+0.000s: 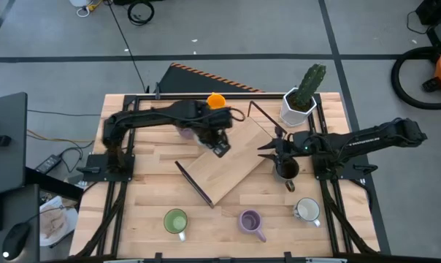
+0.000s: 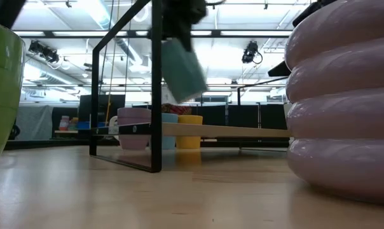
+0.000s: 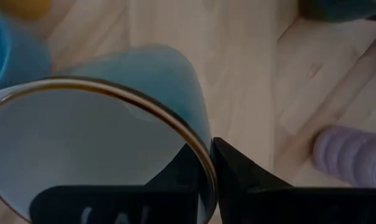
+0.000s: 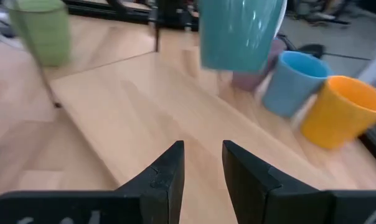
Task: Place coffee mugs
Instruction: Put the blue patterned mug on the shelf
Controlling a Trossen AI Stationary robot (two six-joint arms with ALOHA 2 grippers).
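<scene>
The left pincer grips a teal mug by its rim, raised above the wooden board. The right pincer hangs narrowly open beside the dark brown mug.

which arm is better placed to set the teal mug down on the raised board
Left. The left gripper already holds the teal mug by its rim, lifted above the wooden board. The right gripper is empty, jaws slightly apart, at the board's edge beside the dark brown mug.

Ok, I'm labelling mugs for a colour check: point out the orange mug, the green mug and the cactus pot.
orange mug (image 4: 337, 112), right wrist view, on its outer wall.
green mug (image 1: 176, 220), high view, inside its round opening.
cactus pot (image 1: 296, 109), high view, on its white faceted wall.
</scene>
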